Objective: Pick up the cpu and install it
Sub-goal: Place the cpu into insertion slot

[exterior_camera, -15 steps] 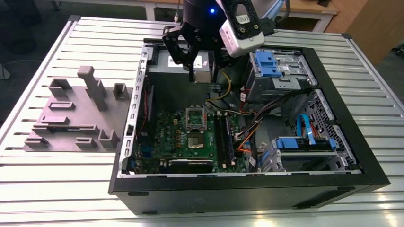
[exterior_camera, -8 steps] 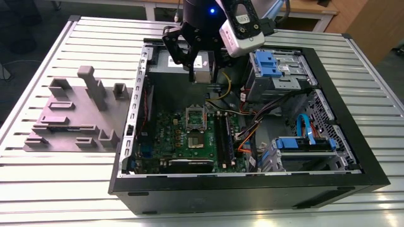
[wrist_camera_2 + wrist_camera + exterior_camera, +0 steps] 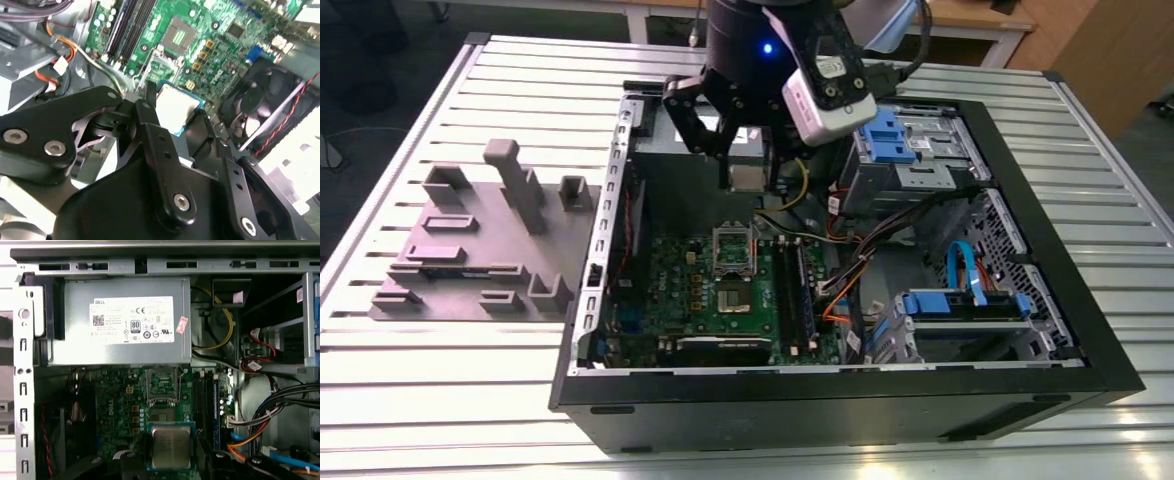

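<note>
The cpu [image 3: 171, 446] is up in the air, silver top level, clamped by its edges in the gripper [image 3: 171, 462]. The black fingers [image 3: 150, 107] press in on opposite sides of the chip, jaws narrowed to its width. In the second wrist view its pale metal lid and thin blue-green rim stand out between the black linkages.

It hangs over the green motherboard [image 3: 700, 285], clear of the board and not seated. In the exterior view the chip sits above the metal-framed socket [image 3: 734, 250], in front of the grey power supply [image 3: 120, 322]. The first wrist view puts the socket between the power supply and the held chip. The memory slots [image 3: 794, 290] run alongside the socket.

All this sits inside the open black computer case [image 3: 854, 400], which lies on its side on a slatted metal table [image 3: 454, 380]. A black fan [image 3: 260, 100] with red wires shows by the board in the second wrist view. Orange, black and blue cables [image 3: 854, 270] tangle towards the exterior view's right, near the blue drive bays [image 3: 967, 305].

Outside the case, on the exterior view's left, a grey-purple slotted fixture block [image 3: 480, 250] stands on the table, well apart from the gripper.
</note>
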Controlling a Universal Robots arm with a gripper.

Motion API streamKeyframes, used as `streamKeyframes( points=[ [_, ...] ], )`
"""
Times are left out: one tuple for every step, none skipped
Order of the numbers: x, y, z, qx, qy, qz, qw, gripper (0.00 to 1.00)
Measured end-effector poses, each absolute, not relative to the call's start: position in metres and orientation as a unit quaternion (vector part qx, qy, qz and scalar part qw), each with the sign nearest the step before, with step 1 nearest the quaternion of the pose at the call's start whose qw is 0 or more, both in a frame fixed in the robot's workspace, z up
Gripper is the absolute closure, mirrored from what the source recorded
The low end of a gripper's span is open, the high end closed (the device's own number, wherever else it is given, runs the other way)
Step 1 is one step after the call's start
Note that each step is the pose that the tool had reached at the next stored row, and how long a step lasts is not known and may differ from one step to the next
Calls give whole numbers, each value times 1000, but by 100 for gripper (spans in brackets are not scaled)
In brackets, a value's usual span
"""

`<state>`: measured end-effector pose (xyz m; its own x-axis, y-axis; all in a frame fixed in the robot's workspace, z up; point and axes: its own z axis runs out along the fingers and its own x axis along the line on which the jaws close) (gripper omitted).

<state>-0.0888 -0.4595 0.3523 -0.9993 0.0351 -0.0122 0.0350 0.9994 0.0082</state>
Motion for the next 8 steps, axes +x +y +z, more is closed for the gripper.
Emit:
streamKeyframes(
  points=[
    [-89,-460,350,18,1000,4,6,53],
    [-89,-460,349,16,1000,4,6,53],
    [-89,-460,347,14,1000,4,6,53],
    [-89,-460,345,11,1000,4,6,53],
    [-89,-460,343,8,1000,4,6,53],
    [-89,-460,341,4,1000,4,6,53],
    [-89,-460,340,2,1000,4,6,53],
    [-89,-460,338,0,1000,4,6,53]
  ],
)
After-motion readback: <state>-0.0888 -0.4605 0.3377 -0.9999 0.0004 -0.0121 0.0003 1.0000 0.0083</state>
